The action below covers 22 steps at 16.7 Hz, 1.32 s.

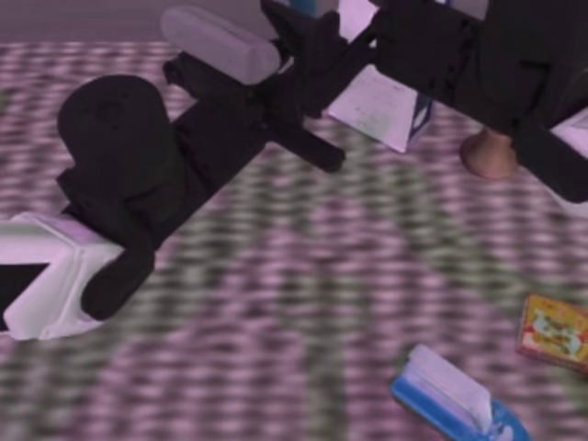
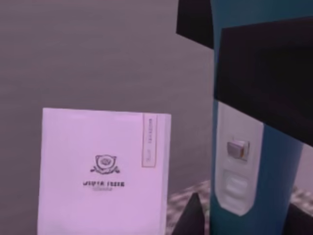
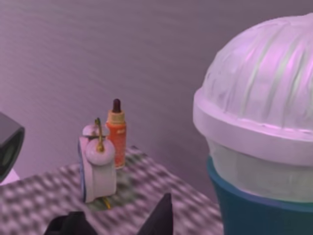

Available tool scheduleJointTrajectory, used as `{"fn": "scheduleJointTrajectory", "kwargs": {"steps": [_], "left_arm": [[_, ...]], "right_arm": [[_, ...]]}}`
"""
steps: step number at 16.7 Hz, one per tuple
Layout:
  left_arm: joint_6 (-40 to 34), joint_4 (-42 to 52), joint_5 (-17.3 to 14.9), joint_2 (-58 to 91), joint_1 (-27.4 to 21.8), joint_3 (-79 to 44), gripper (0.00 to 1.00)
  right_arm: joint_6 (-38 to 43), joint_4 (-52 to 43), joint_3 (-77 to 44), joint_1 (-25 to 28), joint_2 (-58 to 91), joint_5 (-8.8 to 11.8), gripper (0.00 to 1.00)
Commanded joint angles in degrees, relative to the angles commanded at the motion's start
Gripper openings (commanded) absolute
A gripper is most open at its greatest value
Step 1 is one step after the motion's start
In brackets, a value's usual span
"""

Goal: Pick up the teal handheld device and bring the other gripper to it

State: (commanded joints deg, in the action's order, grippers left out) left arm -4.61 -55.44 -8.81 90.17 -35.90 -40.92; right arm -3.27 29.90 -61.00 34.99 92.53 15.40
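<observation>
The teal handheld device (image 2: 254,176) stands upright between my left gripper's (image 2: 244,218) fingers, which are shut on its teal handle just below the small white button. In the top view my left gripper (image 1: 317,50) reaches to the back middle of the table, and the arms hide the device there. My right gripper (image 1: 367,46) meets it from the right. In the right wrist view the device's rounded white head (image 3: 264,98) looms close beside my right gripper (image 3: 119,218), whose fingers are apart with the upper handle between them. In the left wrist view its black fingers (image 2: 266,73) overlap the handle's upper part.
A white printed box (image 1: 372,101) stands just behind the grippers. A pale alarm clock (image 3: 98,166) and an orange dropper bottle (image 3: 116,134) stand farther off. A tan object (image 1: 487,152) sits under the right arm. A blue-and-white pack (image 1: 455,395) and a red-yellow box (image 1: 554,331) lie front right.
</observation>
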Motion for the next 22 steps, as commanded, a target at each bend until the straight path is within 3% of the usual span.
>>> {"fn": "scheduleJointTrajectory", "kwargs": {"steps": [8, 17, 22], "left_arm": [[0.0, 0.0, 0.0, 0.0, 0.0, 0.0, 0.0], [0.0, 0.0, 0.0, 0.0, 0.0, 0.0, 0.0], [0.0, 0.0, 0.0, 0.0, 0.0, 0.0, 0.38]], "right_arm": [[0.0, 0.0, 0.0, 0.0, 0.0, 0.0, 0.02], [0.0, 0.0, 0.0, 0.0, 0.0, 0.0, 0.0], [0.0, 0.0, 0.0, 0.0, 0.0, 0.0, 0.0]]}}
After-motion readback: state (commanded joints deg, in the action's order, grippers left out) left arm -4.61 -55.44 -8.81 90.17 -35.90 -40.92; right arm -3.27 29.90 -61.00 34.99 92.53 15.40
